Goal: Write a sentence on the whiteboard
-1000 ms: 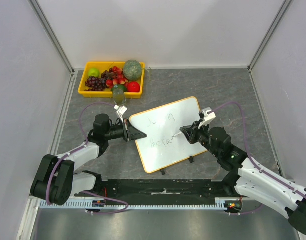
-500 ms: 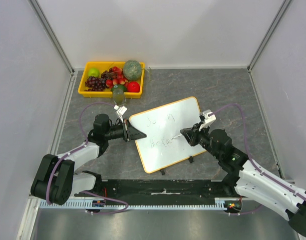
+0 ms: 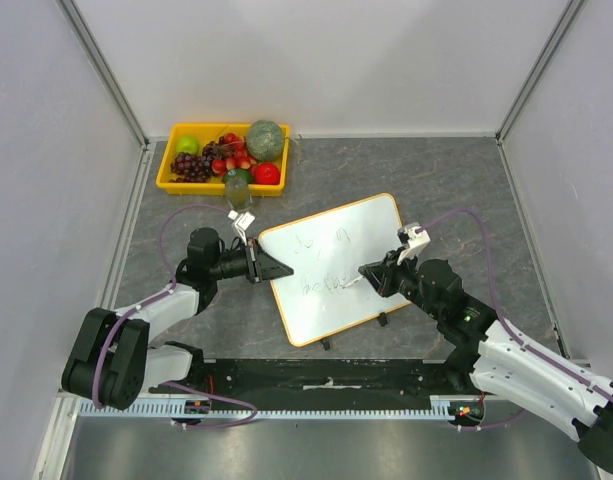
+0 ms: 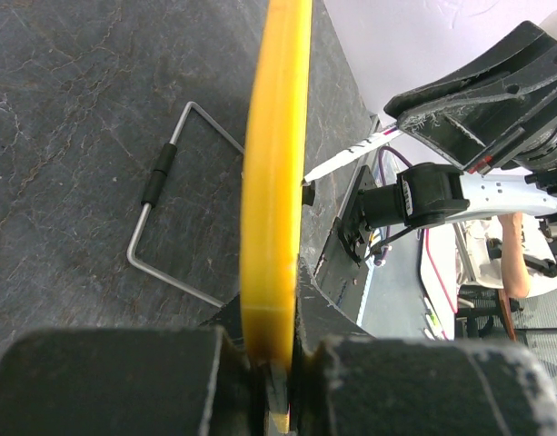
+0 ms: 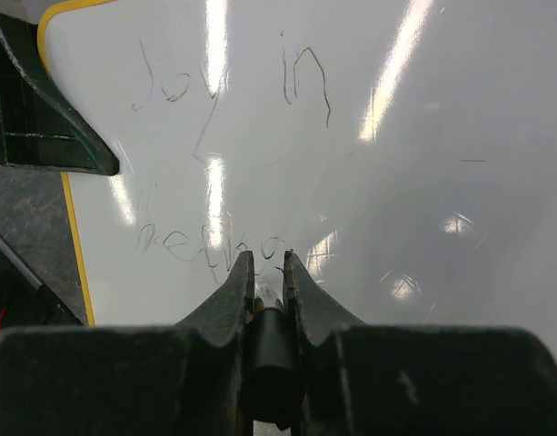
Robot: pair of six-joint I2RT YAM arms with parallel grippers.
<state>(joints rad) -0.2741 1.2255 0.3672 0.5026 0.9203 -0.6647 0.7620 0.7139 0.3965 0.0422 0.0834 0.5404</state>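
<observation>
Grey table (image 3: 456, 180), one whiteboard (image 3: 364, 228), two written lines (image 5: 198, 243)

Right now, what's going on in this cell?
The left fingers are clamped on the whiteboard at its yellow edge, holding it steady. The right fingers grip a marker with its tip on the board, partway along the second line of the sentence. "Joy in" is written above.

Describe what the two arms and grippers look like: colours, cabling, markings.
Both arms alike: left arm and right arm have white link shells and black joint housings, each with a purple cable looping to the wrist. Left gripper and right gripper have matte black, tapered fingers. No markings legible.
</observation>
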